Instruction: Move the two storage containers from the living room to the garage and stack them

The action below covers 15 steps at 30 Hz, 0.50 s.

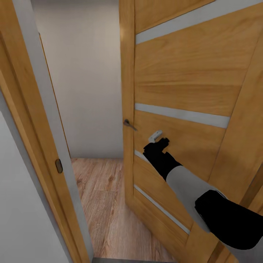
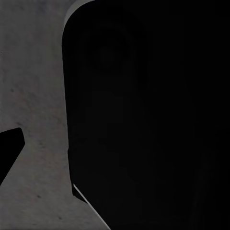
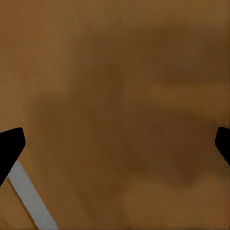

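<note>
Doorway: wood-plank floor (image 1: 106, 204) runs beyond the frame (image 1: 40, 120) at left.
Door (image 1: 190, 91): ajar, handle (image 1: 128, 124) on its edge.
Right gripper (image 1: 157, 140): against the door, fingers spread wide.
Left gripper: cannot tell; its camera sees grey concrete (image 2: 33, 96).
Containers: elsewhere; likely stiff, light, best gripped by a wall.

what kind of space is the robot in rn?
Likely an indoor doorway between rooms: a wood-panelled door stands partly open, with the right gripper against it, its frame alongside, and light wood-plank flooring and a plain pale wall beyond.
</note>
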### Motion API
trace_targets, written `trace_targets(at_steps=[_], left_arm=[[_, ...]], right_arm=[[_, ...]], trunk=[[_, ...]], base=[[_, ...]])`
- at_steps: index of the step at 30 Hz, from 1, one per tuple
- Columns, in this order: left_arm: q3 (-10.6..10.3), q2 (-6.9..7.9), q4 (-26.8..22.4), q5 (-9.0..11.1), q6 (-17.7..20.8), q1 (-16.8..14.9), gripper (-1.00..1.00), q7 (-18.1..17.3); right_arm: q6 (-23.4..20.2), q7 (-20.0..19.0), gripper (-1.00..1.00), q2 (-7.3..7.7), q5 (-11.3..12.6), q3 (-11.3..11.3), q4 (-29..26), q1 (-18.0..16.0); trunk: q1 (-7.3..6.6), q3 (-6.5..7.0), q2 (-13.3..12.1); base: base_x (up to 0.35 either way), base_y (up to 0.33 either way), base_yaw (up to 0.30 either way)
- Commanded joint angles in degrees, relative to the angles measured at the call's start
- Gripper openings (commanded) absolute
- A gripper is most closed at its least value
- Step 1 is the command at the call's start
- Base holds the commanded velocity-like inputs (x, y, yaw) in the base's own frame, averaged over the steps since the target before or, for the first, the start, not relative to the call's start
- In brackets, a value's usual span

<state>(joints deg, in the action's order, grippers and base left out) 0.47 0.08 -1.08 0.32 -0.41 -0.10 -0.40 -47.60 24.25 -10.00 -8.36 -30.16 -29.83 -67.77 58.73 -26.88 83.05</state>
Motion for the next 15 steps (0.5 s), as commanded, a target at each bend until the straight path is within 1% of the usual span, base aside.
trace_targets(at_steps=[1,2,3,4,7,8,9,15], left_arm=[[0.1,0.01,-0.1,0.0,0.0,0.0,1.0,0.0],[0.1,0.01,-0.1,0.0,0.0,0.0,1.0,0.0],[0.1,0.01,-0.1,0.0,0.0,0.0,1.0,0.0],[0.1,0.01,-0.1,0.0,0.0,0.0,1.0,0.0],[0.1,0.01,-0.1,0.0,0.0,0.0,1.0,0.0],[0.1,0.01,-0.1,0.0,0.0,0.0,1.0,0.0],[0.1,0.01,-0.1,0.0,0.0,0.0,1.0,0.0],[0.1,0.01,-0.1,0.0,0.0,0.0,1.0,-0.1]], right_arm=[[-0.2,0.3,1.0,0.0,-0.4,0.0,0.9,-0.4],[0.4,0.5,1.0,0.0,-0.2,0.0,2.1,-0.8],[1.8,0.7,1.0,0.0,1.0,0.0,4.6,-1.6],[2.3,0.8,1.0,0.0,1.5,0.0,5.4,-1.9],[4.2,1.6,1.0,0.0,5.2,0.0,8.6,-3.0],[4.4,1.8,1.0,0.0,5.7,0.0,8.9,-3.1],[4.7,2.6,1.0,0.0,6.8,0.0,9.6,-3.5],[4.9,3.5,1.0,0.0,7.6,0.0,10.1,-3.8]], trunk=[[0.0,-0.06,0.0],[0.0,-0.06,0.0],[0.0,-0.06,0.0],[0.0,-0.06,0.0],[0.0,-0.06,0.0],[0.0,-0.06,0.0],[0.0,-0.06,0.0],[0.0,-0.06,0.0]], base=[[0.0,0.0,0.0],[0.0,0.0,0.0],[0.0,0.0,0.0],[0.0,0.0,0.0],[0.0,0.0,0.0],[0.0,0.0,0.0],[0.0,0.0,0.0],[0.0,0.0,0.0]])
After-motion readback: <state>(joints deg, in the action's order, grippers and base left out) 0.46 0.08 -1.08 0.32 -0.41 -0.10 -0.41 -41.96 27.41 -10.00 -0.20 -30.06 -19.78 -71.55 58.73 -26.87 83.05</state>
